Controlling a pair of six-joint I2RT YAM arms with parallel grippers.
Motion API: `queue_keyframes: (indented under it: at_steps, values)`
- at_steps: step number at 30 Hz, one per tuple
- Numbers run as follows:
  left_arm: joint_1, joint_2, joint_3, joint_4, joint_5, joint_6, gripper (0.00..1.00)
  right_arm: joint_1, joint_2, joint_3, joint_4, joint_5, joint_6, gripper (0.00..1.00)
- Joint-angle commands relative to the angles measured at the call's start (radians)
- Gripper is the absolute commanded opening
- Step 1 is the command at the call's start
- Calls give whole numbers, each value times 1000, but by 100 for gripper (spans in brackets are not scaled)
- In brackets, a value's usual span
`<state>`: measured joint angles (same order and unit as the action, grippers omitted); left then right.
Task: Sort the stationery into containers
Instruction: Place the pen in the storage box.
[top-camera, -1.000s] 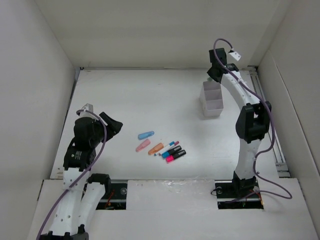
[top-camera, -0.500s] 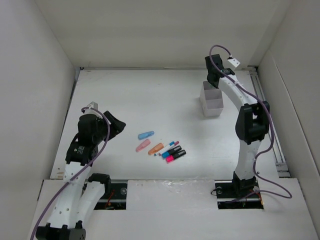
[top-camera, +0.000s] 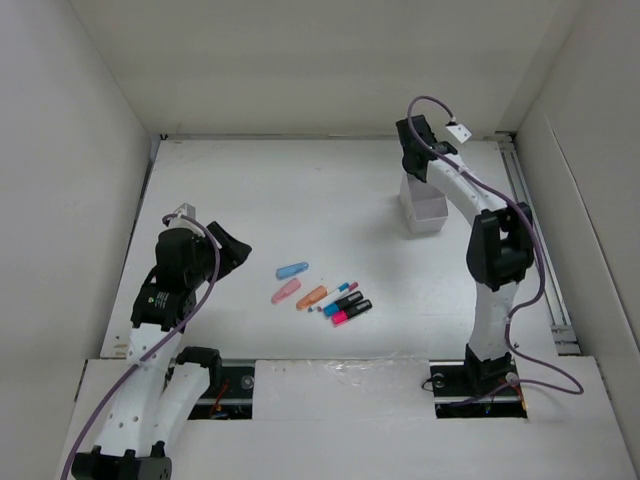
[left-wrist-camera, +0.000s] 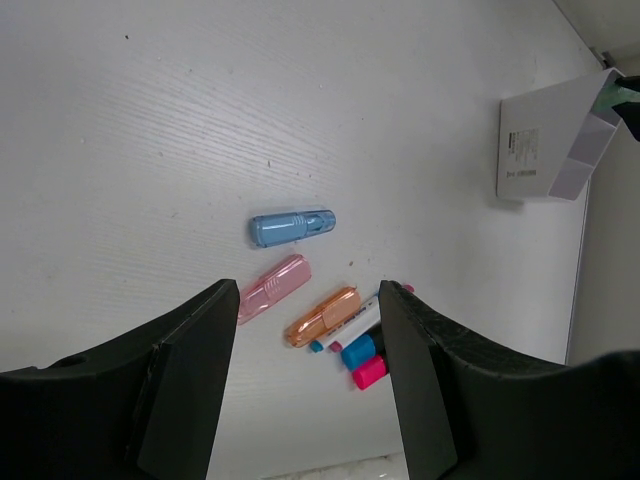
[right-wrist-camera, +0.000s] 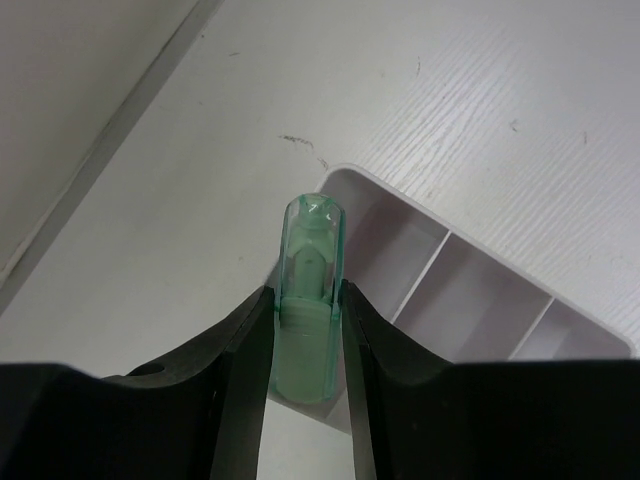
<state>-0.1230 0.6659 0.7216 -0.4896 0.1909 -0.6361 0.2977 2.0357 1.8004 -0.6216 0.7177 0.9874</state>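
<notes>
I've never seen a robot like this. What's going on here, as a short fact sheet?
Right gripper: shut on green piece, over a corner of the white box
Left gripper: open, empty, above the table
Lying loose: blue piece, pink piece, orange piece, pen, blue-ended marker, pink-ended marker
Inside white box: nothing seen

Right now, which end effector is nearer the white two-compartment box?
Right. The right end effector, gripping a green piece, hovers at the far end of the box; the left end effector is across the table, by the loose markers.
</notes>
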Motion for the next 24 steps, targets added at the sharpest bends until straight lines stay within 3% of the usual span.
queue_keyframes:
  at_steps: [1, 14, 16, 17, 19, 24]
  values:
    - [-3, -2, 36, 25, -1, 13, 55, 12, -51, -6, -3, 25, 54, 38]
    - [-3, -2, 47, 34, -10, 4, 55, 21, -236, -114, 31, -20, 22, 44]
    - [-3, -2, 56, 34, -19, 4, 55, 33, -287, -159, 31, -53, -16, 37]
    - [-3, -2, 56, 34, -19, 4, 55, 62, -307, -180, 55, -111, -36, 18]
    - [-3, -2, 65, 14, -31, 4, 55, 109, -363, -252, 69, -203, -78, 3]
    - [-3, 8, 76, -64, -108, 13, 53, 312, -419, -413, 69, -454, -187, 0]
